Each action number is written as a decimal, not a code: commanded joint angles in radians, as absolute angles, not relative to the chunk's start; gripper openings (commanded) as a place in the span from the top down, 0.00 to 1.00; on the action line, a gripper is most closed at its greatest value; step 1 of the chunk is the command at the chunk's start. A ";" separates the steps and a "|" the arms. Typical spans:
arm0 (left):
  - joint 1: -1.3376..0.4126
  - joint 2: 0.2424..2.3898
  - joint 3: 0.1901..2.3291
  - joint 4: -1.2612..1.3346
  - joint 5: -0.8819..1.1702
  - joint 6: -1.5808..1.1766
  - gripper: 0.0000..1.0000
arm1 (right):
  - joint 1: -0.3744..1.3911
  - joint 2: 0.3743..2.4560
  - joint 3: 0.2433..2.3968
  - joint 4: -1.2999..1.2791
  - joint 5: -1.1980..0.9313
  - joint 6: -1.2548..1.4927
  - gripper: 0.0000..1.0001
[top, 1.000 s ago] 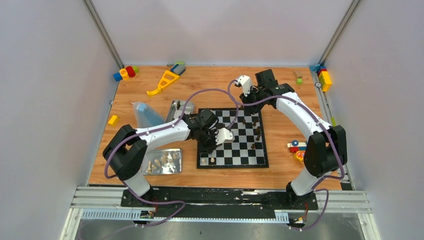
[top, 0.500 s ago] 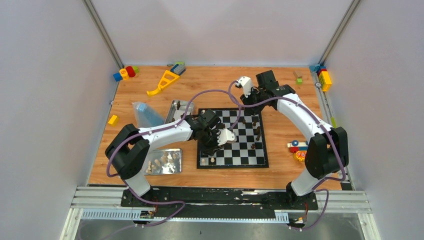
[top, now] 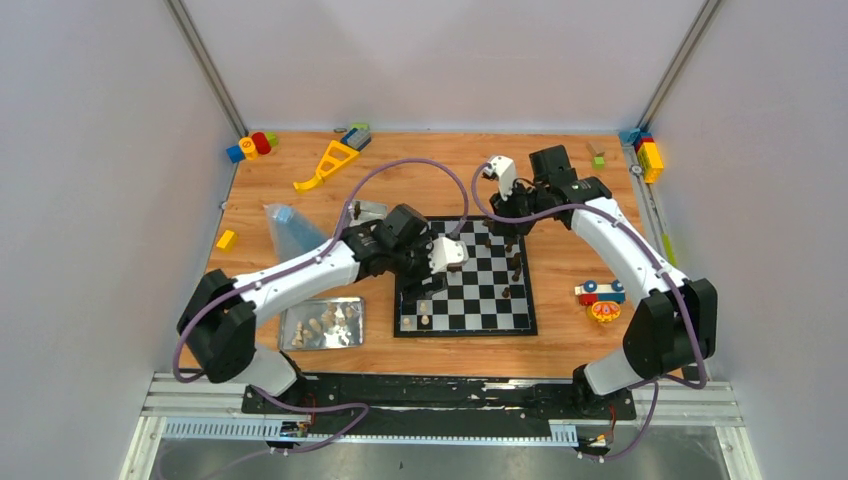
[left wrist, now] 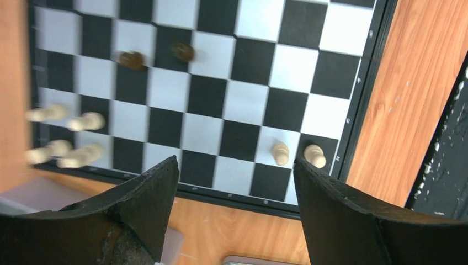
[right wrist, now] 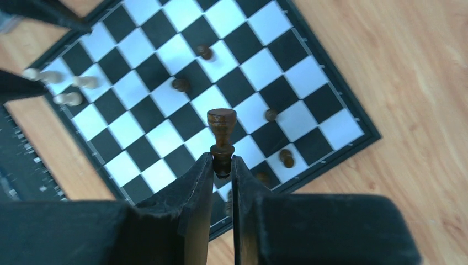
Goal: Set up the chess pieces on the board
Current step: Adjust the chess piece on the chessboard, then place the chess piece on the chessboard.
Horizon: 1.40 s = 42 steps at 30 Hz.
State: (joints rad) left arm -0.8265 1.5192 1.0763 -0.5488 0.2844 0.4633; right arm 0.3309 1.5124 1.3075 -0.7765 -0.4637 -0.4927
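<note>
Mid-table, board (top: 472,300) w/ chess pieces (top: 424,320) on it; tray (top: 357,340) w/ more pcs just L of its near corner, toy (top: 598,298) to R, blocks (top: 252,146) at far corners.

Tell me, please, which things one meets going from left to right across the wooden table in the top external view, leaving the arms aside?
A small yellow toy block → shiny rectangular metal tray holding pale cream chess pieces → black-and-white checkered chessboard → red, yellow and blue toy.
</note>
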 commanded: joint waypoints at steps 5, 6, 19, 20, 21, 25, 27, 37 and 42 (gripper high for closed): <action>-0.807 1.329 1.116 -0.382 0.395 0.659 0.16 | 0.327 1.424 1.234 -0.893 -0.844 -0.561 1.00; -0.807 1.325 1.117 -0.372 0.409 0.680 0.16 | 0.327 1.419 1.227 -0.902 -0.874 -0.565 1.00; -0.827 1.386 1.164 -0.342 0.660 0.880 0.22 | 0.329 1.445 1.226 -0.997 -1.083 -0.634 1.00; -0.832 1.397 1.170 -0.345 0.666 0.892 0.23 | 0.329 1.446 1.227 -1.001 -1.087 -0.637 1.00; -0.836 1.403 1.179 -0.349 0.667 0.896 0.24 | 0.329 1.448 1.228 -1.002 -1.090 -0.638 1.00; -0.848 1.434 1.212 -0.371 0.673 0.914 0.28 | 0.330 1.454 1.232 -1.005 -1.096 -0.641 1.00; -0.856 1.446 1.226 -0.380 0.669 0.925 0.30 | 0.330 1.456 1.234 -1.006 -1.097 -0.641 1.00; -0.869 1.464 1.238 -0.405 0.665 0.946 0.41 | 0.330 1.457 1.239 -1.010 -1.096 -0.641 1.00; -0.872 1.471 1.242 -0.406 0.664 0.946 0.49 | 0.330 1.456 1.242 -1.012 -1.095 -0.640 1.00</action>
